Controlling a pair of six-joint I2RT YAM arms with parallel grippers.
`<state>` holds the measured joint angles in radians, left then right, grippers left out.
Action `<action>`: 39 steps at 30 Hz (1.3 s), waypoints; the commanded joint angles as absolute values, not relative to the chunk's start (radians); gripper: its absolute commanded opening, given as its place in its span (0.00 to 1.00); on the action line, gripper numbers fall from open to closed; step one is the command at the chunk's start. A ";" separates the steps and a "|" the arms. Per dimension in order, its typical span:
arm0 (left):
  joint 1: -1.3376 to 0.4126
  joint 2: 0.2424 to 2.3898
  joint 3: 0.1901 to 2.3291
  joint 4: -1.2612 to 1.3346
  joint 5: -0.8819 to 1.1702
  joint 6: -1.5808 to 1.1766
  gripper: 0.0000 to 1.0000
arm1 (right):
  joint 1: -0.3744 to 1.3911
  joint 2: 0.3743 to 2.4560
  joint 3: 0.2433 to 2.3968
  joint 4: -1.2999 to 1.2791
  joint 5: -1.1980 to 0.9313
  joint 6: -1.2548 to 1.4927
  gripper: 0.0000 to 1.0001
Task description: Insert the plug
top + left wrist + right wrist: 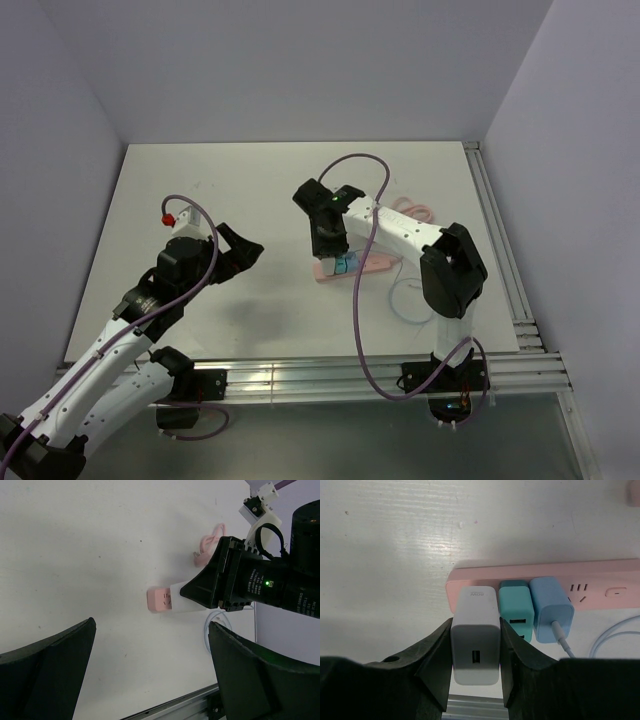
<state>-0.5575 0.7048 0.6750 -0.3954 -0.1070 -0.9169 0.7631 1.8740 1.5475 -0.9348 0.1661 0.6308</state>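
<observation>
Right wrist shows my right gripper (475, 640) clamping the white block (475, 605) at the power strip (600, 570), the plug (516, 605) beside it apparently seated.

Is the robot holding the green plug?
No, the right gripper is shut on the white block; the green plug stands beside it on the pink strip.

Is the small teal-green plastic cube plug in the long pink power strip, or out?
In. The teal plug sits against the pink strip, between a white block and a blue charger.
</observation>
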 commanded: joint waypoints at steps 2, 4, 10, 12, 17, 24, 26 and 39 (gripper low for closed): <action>-0.554 0.703 0.695 -0.376 -0.091 -0.894 0.99 | 0.761 1.838 1.540 -0.919 0.158 0.629 0.00; -0.552 0.704 0.692 -0.376 -0.086 -0.894 0.99 | 0.764 1.830 1.537 -0.920 0.156 0.630 0.00; -0.554 0.699 0.704 -0.379 -0.080 -0.890 0.99 | 0.762 1.845 1.535 -0.930 0.155 0.617 0.00; -0.552 0.703 0.704 -0.379 -0.078 -0.890 1.00 | 0.762 1.850 1.545 -0.925 0.147 0.614 0.00; -0.554 0.704 0.698 -0.368 -0.072 -0.893 0.99 | 0.762 1.862 1.557 -0.919 0.147 0.601 0.00; -0.554 0.704 0.696 -0.368 -0.071 -0.893 0.99 | 0.764 1.890 1.560 -0.907 0.120 0.558 0.00; -0.554 0.703 0.695 -0.368 -0.072 -0.893 0.99 | 0.762 1.899 1.568 -0.911 0.121 0.554 0.00; -0.552 0.696 0.695 -0.376 -0.078 -0.887 0.99 | 0.764 1.963 1.624 -0.949 0.184 0.511 0.00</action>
<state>-0.5575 0.7044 0.6750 -0.3939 -0.0834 -0.9039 0.7631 1.9289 1.5867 -0.9302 0.1291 0.5293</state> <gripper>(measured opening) 0.995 0.433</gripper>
